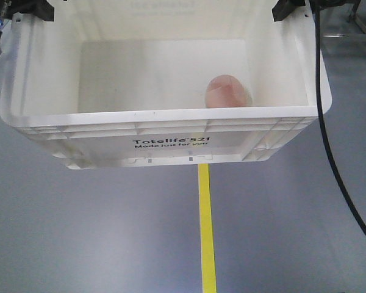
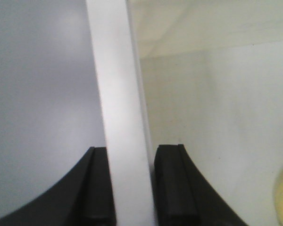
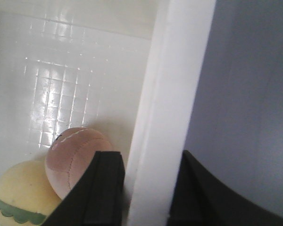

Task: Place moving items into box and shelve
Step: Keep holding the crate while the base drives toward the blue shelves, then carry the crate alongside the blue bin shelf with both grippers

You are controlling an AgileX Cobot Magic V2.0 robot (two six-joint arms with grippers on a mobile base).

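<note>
My left gripper is clamped on the left side wall of the white crate. One black finger presses the outside of the wall and the other presses the inside. My right gripper is closed on the opposite side wall in the same way, a finger on each face.

In the front view the crate fills the upper frame, its printed "Totelife 521" side towards me, and my grippers sit at its two far corners. Below it I see grey floor with a yellow line, and a black cable hangs past the crate's right side.

The pinkish-beige bun lies on the crate bottom by the right wall, close to my inner right finger. The pale yellow bun, which has a green scalloped band, sits just beside it and seems to touch it. The front rim hides the yellow one from the front camera.
</note>
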